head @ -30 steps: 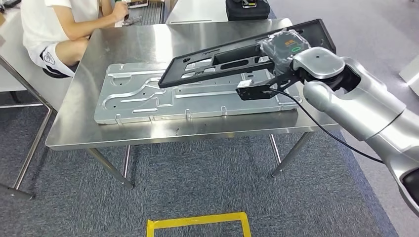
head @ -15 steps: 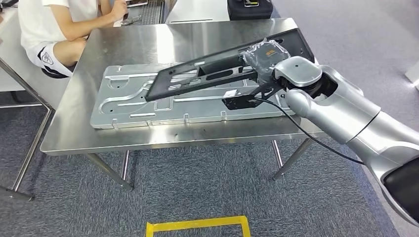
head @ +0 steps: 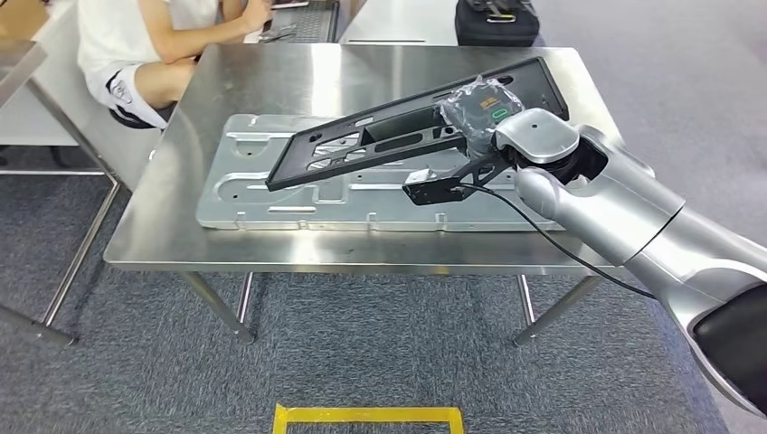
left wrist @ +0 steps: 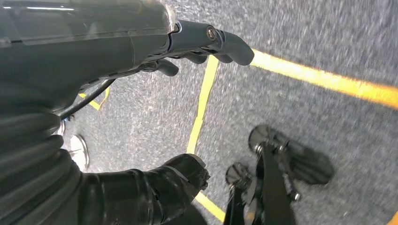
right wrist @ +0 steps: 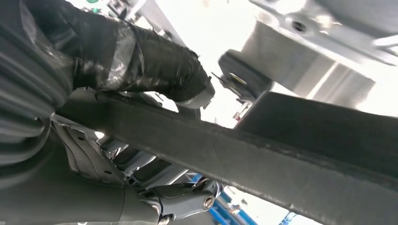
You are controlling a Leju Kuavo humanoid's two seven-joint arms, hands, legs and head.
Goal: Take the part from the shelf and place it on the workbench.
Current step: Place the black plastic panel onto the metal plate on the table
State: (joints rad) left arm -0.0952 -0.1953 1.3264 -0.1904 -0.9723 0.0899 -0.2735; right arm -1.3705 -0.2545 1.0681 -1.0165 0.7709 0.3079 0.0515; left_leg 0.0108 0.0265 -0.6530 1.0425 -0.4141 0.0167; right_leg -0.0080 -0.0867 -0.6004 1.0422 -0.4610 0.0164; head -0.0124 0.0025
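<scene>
Right hand (head: 479,107) grips the black part (head: 380,136) over the workbench (head: 271,81).

The part is a long black frame, tilted, its left end low over the silver plate (head: 262,194) lying on the bench and its right end raised toward the far right corner; whether the low end touches the plate cannot be told. In the right wrist view the thumb (right wrist: 155,70) presses one face of the part (right wrist: 305,159). The left hand (left wrist: 141,47) hangs above the carpet (left wrist: 305,42) with yellow tape lines (left wrist: 324,79), fingers loosely curled, holding nothing. A seated person (head: 136,45) is at the far left.
</scene>
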